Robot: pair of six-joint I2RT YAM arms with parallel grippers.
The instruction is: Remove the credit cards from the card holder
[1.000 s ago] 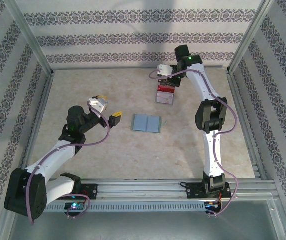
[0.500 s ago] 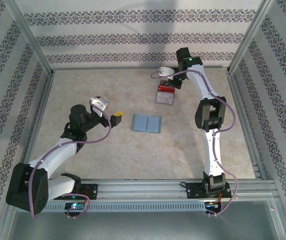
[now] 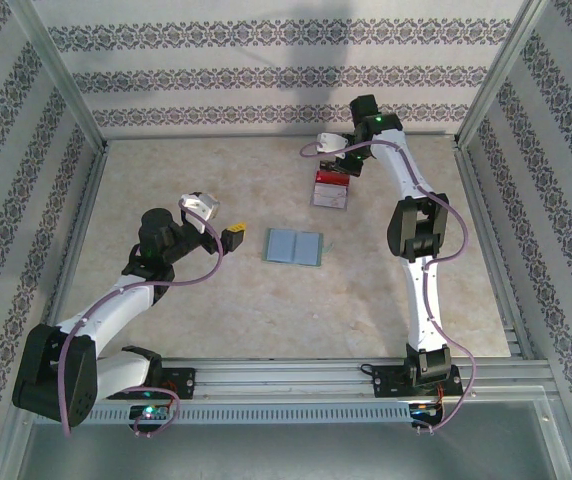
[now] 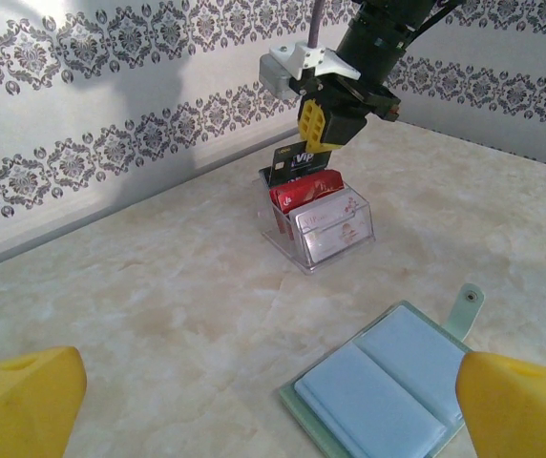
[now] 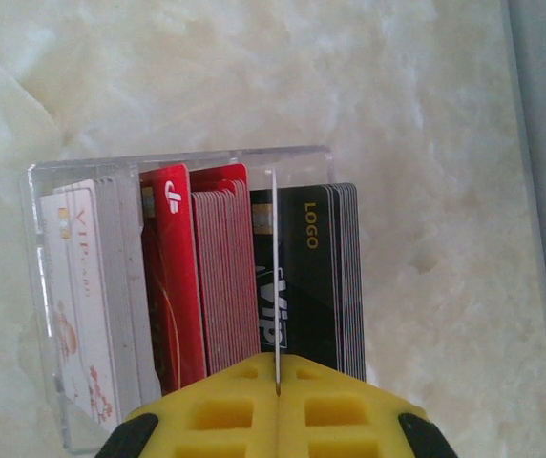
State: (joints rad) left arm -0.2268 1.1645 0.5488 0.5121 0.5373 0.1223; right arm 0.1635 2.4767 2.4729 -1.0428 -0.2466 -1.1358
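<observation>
Top external view: card holder [image 3: 294, 246] lies under the closed right pincer, away from the wide-open left pincer [image 3: 222, 222].

The place is a robot test cell in a lab. Two white robot arms, the left arm [image 3: 106, 310] and the right arm [image 3: 424, 300], are bolted to a metal rail [image 3: 286, 372] at the near edge of a marble-look desk [image 3: 246, 310]. Bare aluminium posts [image 3: 61, 75] frame the desk. Patterned paper panels [image 3: 266, 70] stand as its walls, and purple cables [image 3: 194, 281] loop along each arm.
</observation>
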